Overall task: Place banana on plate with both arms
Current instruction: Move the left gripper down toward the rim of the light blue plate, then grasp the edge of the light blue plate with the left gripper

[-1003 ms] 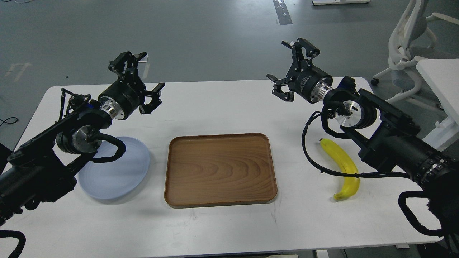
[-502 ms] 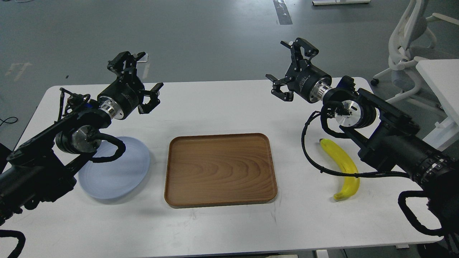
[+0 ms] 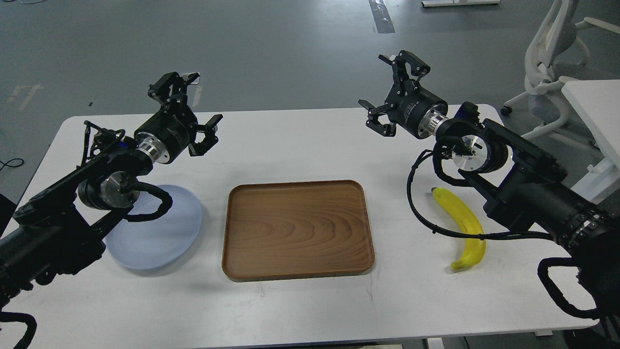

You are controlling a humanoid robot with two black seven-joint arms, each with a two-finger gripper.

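The banana (image 3: 466, 228) lies flat on the table (image 3: 300, 310) at your right, untouched, dark tip pointing away from you, curve bowing toward the right edge. A black cable from the right arm crosses over its middle. The plate (image 3: 160, 237) sits well apart at your left, partly under the left arm, with the tray (image 3: 296, 229) between the two.

Right gripper (image 3: 391, 94): raised above the table's far side, fingers spread, holding nothing. Left gripper (image 3: 190, 109): likewise raised, fingers released, empty.

Judgement: the step in hand is the left gripper's reach for the plate, only just begun. You should then bring the right gripper back and down over the banana's thick middle, jaws set across its width, not along its length. Mind the cable; it may snag or nudge the fruit as the arm descends. Close gently, since the skin will bruise. Keep the left arm off the plate's centre before the transfer across the tray.
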